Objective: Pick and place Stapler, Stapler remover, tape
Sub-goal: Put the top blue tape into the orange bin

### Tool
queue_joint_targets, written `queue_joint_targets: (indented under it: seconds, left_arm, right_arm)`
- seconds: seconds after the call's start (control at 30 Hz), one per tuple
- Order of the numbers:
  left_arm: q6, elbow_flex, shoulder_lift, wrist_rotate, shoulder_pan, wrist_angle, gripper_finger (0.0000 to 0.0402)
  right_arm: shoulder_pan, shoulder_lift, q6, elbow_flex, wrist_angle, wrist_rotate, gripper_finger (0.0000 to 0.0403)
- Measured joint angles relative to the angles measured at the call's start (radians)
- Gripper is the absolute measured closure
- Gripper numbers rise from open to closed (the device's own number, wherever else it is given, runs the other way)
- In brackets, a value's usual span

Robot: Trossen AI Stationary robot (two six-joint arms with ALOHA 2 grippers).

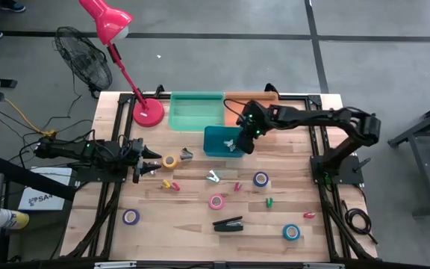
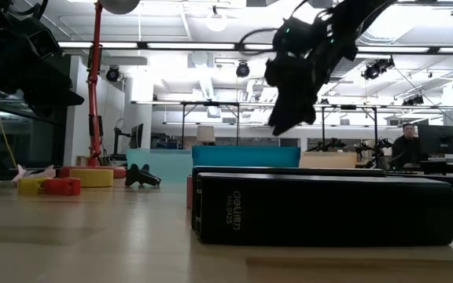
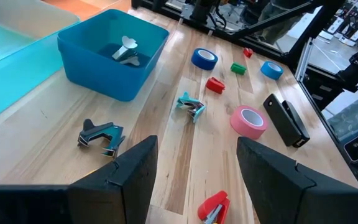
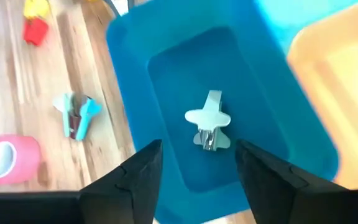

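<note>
blue bin [image 1: 216, 140] at upper centre of the high view, on the wooden worktop [image 1: 192, 232]; inside it one pale staple remover [image 4: 207, 128], lying on the bin floor, nothing gripping it. behind the blue bin, a green tray [image 1: 195, 110] and an orange tray [image 1: 245, 101] side by side along the worktop's far edge; contents of both cannot be made out.

right tool [image 1: 240, 143] hangs over the blue bin's right part; in the right wrist view its fingers are spread, with the remover lying free between and below them. left tool [image 1: 146, 161] sits at left centre of the high view, well above the worktop, fingers spread and holding nothing; a yellow tape roll [image 1: 170, 161] lies just beside its tips.

stapler [image 1: 228, 223]: long, slim, black, wedge-shaped, lying flat at lower centre of the high view; fills the foreground of the low view. a dark staple remover [image 3: 102, 136] lies near the left tool, a teal staple remover [image 3: 191, 106] at mid-worktop, a red staple remover [image 3: 214, 207] closer to the left tool.

other tape: pink roll [image 1: 216, 201] just above the stapler, purple roll [image 1: 131, 217] lower left, blue roll [image 1: 260, 178] right of centre, light blue roll [image 1: 292, 232] lower right. all flat, pale cores showing.

red desk lamp [image 1: 148, 112] stands at the worktop's upper left.
</note>
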Motion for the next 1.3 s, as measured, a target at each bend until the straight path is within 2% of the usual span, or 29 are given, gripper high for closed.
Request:
queue_joint_targets:
  seconds: [0.13,0.33,0.5,0.7,0.97,1.1,1.3]
  left_arm:
    - [0.0,0.0,0.0,0.0,0.0,0.0,0.0184]
    - [0.0,0.0,0.0,0.0,0.0,0.0,0.0184]
    - [0.0,0.0,0.0,0.0,0.0,0.0,0.0184]
    - [0.0,0.0,0.0,0.0,0.0,0.0,0.0184]
    - [0.0,0.0,0.0,0.0,0.0,0.0,0.0184]
    - [0.0,0.0,0.0,0.0,0.0,0.0,0.0184]
    - [0.0,0.0,0.0,0.0,0.0,0.0,0.0184]
  right_arm:
    - [0.0,-0.077,0.02,0.0,-0.041,0.005,0.021]
    - [0.008,-0.159,0.01,0.0,-0.233,0.048,0.021]
    - [0.033,-0.173,-0.078,0.0,-0.384,0.1,0.021]
    - [0.088,-0.173,-0.191,-0.001,-0.488,0.085,0.021]
    - [0.21,-0.173,-0.283,-0.042,-0.51,0.089,0.021]
    - [0.275,-0.173,-0.257,-0.075,-0.5,0.138,0.021]
    - [0.353,-0.173,-0.173,-0.124,-0.41,0.155,0.021]
